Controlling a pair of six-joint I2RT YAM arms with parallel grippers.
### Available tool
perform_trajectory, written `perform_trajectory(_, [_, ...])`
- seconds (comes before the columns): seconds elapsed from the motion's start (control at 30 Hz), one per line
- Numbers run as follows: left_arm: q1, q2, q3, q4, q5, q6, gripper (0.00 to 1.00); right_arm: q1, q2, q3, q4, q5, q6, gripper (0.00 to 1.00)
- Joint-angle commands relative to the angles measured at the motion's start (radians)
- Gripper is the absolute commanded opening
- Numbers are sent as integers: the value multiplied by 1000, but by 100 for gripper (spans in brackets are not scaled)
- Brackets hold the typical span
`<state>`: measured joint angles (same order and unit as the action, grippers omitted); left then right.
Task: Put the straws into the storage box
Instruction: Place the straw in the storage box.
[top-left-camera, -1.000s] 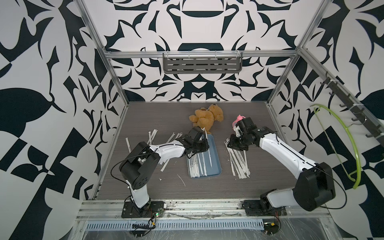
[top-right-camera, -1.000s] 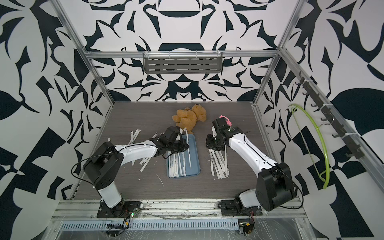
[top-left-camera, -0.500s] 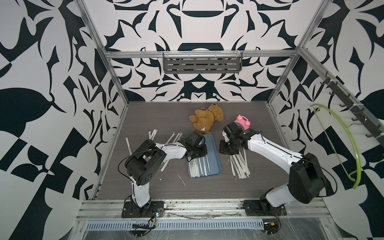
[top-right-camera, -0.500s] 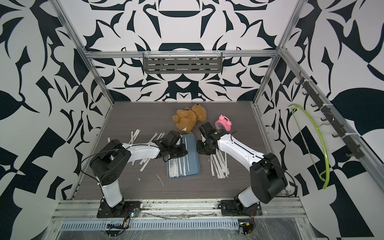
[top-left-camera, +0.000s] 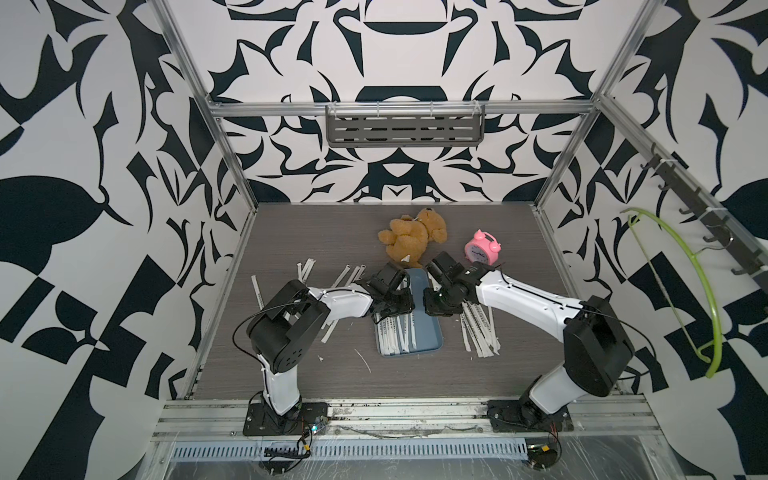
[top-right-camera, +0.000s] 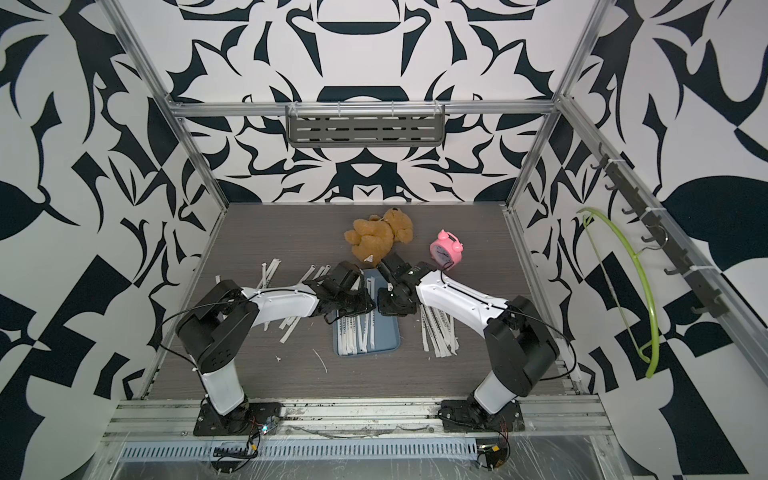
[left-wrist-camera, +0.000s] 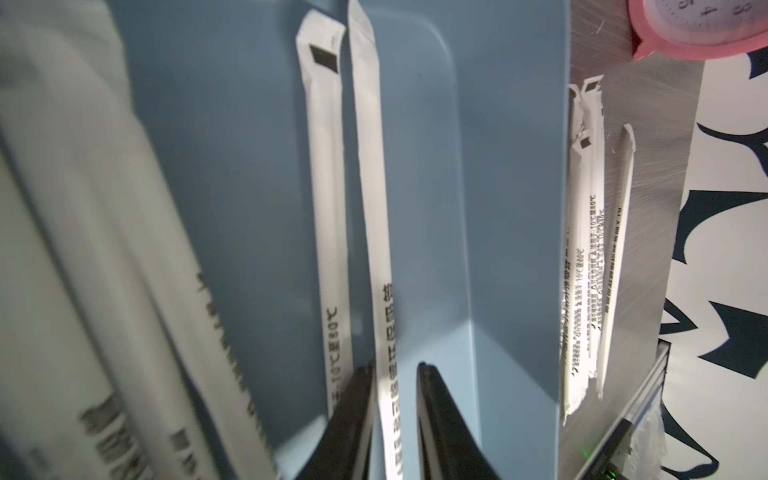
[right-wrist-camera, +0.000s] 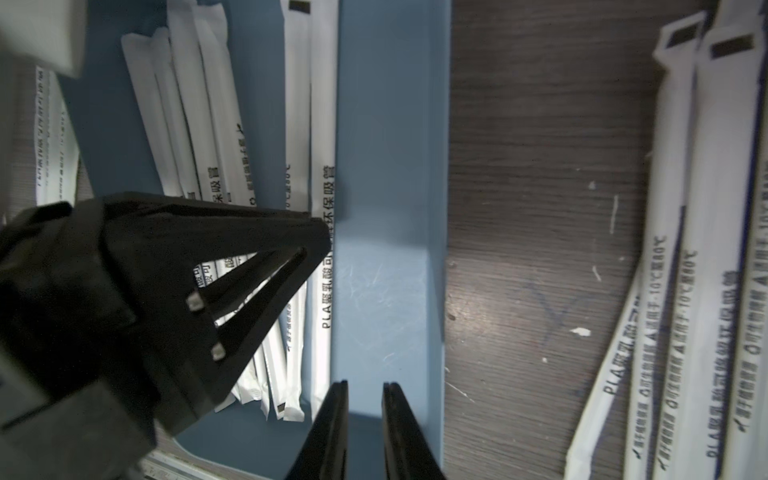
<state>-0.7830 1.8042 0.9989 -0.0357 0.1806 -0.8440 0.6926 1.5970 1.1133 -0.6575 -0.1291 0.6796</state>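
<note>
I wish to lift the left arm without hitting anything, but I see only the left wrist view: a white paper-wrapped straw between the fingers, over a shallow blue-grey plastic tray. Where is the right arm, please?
Observer: The right gripper hangs over the shallow blue-grey plastic tray, at its wall on the right arm's side, close beside the left gripper but apart from it.
Operator: Are loose straws only on that side?
Observer: No. More white paper-wrapped straws lie on the table on the other side of the tray, some partly under the left arm.
Operator: And beyond the tray?
Observer: A brown plush teddy bear lies just past its far end.
</note>
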Motion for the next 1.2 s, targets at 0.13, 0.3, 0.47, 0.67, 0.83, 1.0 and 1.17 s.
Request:
perform_trajectory(0.13, [8,-205,-6,-157,-66,71,26,36,48,57,50,16,68,19])
perform_trajectory(0.3, [47,-327,-65,-275,-168,122,32,44,139,103,71,24,78,24])
perform_trajectory(0.47, [95,-382,-131,-277,-186,130,39,44,217,153,69,49,70,27])
perform_trajectory(0.67, [105,-366,-179,-228,-160,108,40,44,281,187,50,105,54,26])
perform_trajectory(0.83, [104,-351,-205,-194,-141,90,40,47,323,207,65,92,41,22])
perform_trajectory(1.0, [105,-341,-221,-170,-133,80,39,53,353,237,61,76,20,20])
perform_trajectory(1.17, [105,-325,-220,-152,-119,75,39,64,362,253,44,68,1,16])
